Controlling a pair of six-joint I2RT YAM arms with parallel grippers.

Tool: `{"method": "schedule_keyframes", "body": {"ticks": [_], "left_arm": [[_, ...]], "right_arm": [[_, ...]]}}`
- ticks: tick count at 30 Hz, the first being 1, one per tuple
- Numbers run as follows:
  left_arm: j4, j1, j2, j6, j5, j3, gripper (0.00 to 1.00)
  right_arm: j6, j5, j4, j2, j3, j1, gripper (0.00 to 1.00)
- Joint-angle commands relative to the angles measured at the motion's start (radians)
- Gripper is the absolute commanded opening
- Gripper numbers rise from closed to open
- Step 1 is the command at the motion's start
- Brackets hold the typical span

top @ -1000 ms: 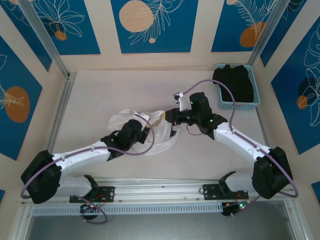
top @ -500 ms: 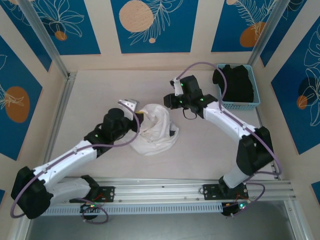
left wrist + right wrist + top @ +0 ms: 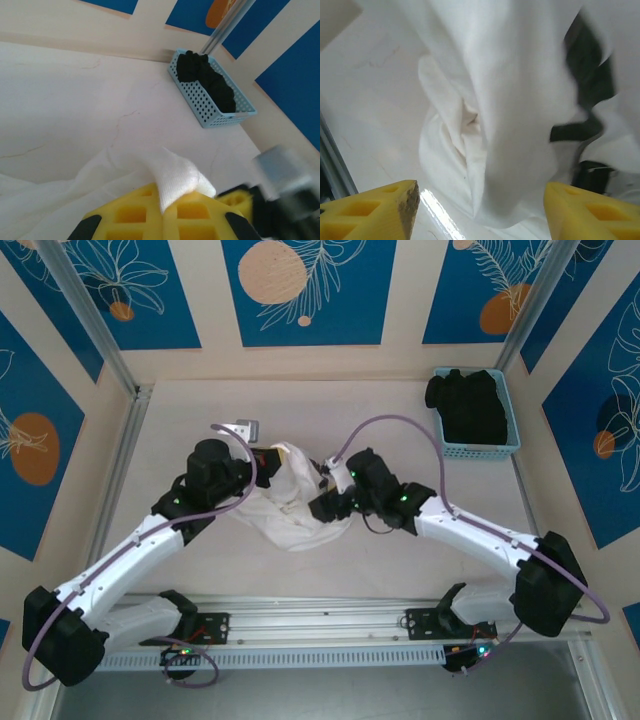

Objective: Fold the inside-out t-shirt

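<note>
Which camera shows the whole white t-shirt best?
The top camera: it sees the whole bunched t-shirt from above. The left wrist camera shows a pinched fold of it; the right wrist camera, a blurry close-up of hanging cloth.

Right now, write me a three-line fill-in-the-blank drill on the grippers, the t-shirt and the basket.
1. The left gripper is shut on a fold of the t-shirt, whose cloth is ____ in colour.
2. The right gripper faces the t-shirt with its jaws ____.
3. The black garment lies in a ____ basket at the far right of the table.

Missing words: white; open; blue.
</note>
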Motion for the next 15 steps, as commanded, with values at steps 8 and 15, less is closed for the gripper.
{"method": "schedule_keyframes", "body": {"ticks": [8,15], "left_arm": [[-0.038,0.018,-0.054,-0.001,0.053,0.145,0.0],[-0.01,0.019,-0.022,0.029,0.075,0.298,0.0]], "right_arm": [[-0.077,0.137,0.033,0.099,0.1,-0.061,0.12],[-0.159,-0.108,-0.091,-0.186,0.224,-0.318,0.01]]}}
